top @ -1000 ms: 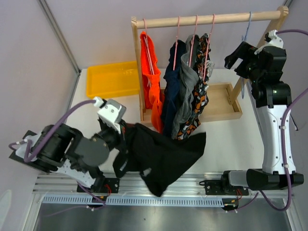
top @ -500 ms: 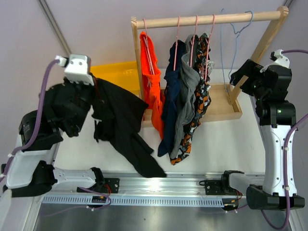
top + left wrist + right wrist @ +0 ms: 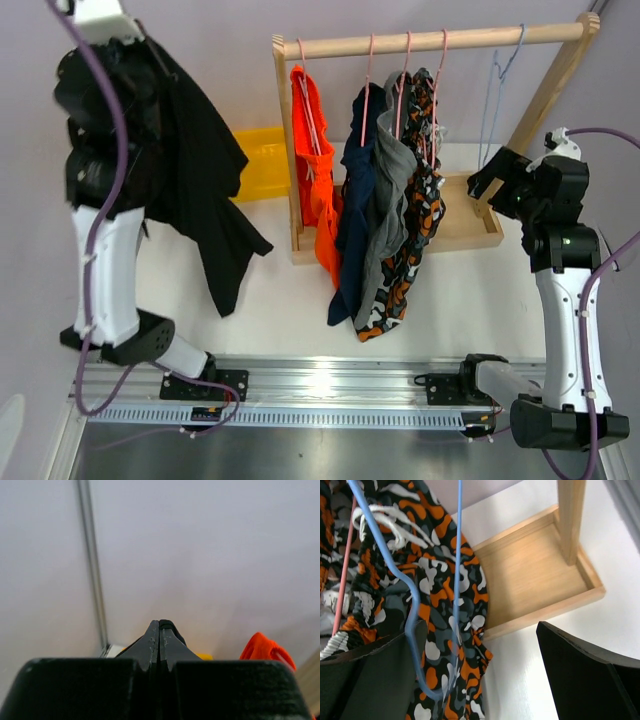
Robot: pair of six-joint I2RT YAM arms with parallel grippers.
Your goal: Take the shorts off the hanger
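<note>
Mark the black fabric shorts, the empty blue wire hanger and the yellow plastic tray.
black fabric shorts (image 3: pixel 205 190), top external view, middle of the hanging cloth.
blue wire hanger (image 3: pixel 411 622), right wrist view, bend in its wire.
yellow plastic tray (image 3: pixel 265 160), top external view, right part, beside the shorts.

- On my feed I see black shorts (image 3: pixel 200 180), bright orange shorts (image 3: pixel 318 200), navy shorts (image 3: pixel 352 220) and grey shorts (image 3: pixel 385 200).
- Patterned shorts (image 3: pixel 440 580): orange, black and white blotches.
- Blue hanger (image 3: pixel 412 617); yellow tray (image 3: pixel 262 165).
</note>
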